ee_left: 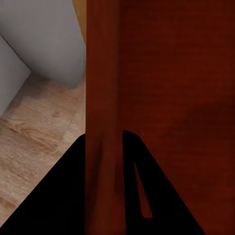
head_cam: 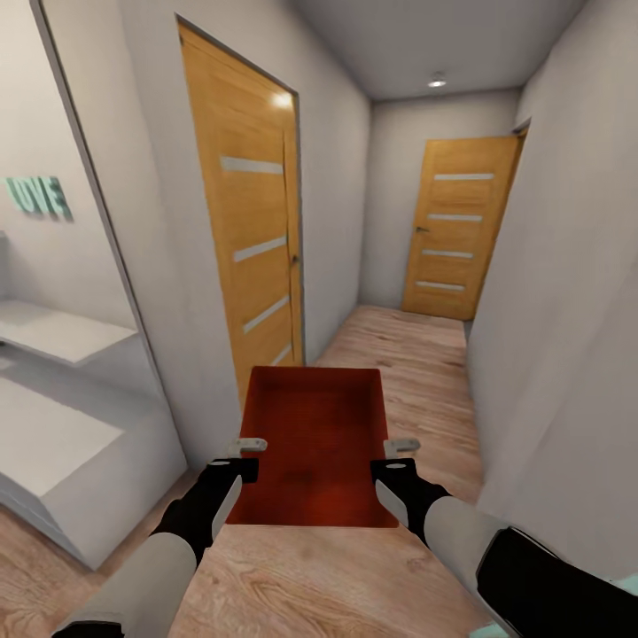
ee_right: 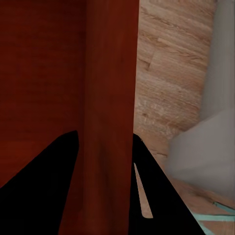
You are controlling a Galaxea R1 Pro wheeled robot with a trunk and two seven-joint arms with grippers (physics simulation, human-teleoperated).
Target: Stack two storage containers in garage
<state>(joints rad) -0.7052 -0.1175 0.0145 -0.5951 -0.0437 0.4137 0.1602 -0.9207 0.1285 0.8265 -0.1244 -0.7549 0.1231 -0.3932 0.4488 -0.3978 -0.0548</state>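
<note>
**Head view: 1 container in transit down the hallway**

Head view shows the robot in a narrow hallway with a light wood plank floor (head_cam: pixel 399 354), carrying 1 orange-red storage container (head_cam: pixel 315 443) in front of its trunk, clear of the floor. The left gripper (head_cam: pixel 251 446) pinches the container's left wall and the right gripper (head_cam: pixel 400 447) pinches the right wall; in both wrist views each wall runs between the 2 dark fingers. A slatted wooden door (head_cam: pixel 252 230) stands close on the left and a second door (head_cam: pixel 456 235) closes the far end.

This looks like the carry step, with the garage not yet reached. The next move calls for driving straight ahead while both arms hold level, keeping the bin off the white walls (head_cam: pixel 567 266).
</note>
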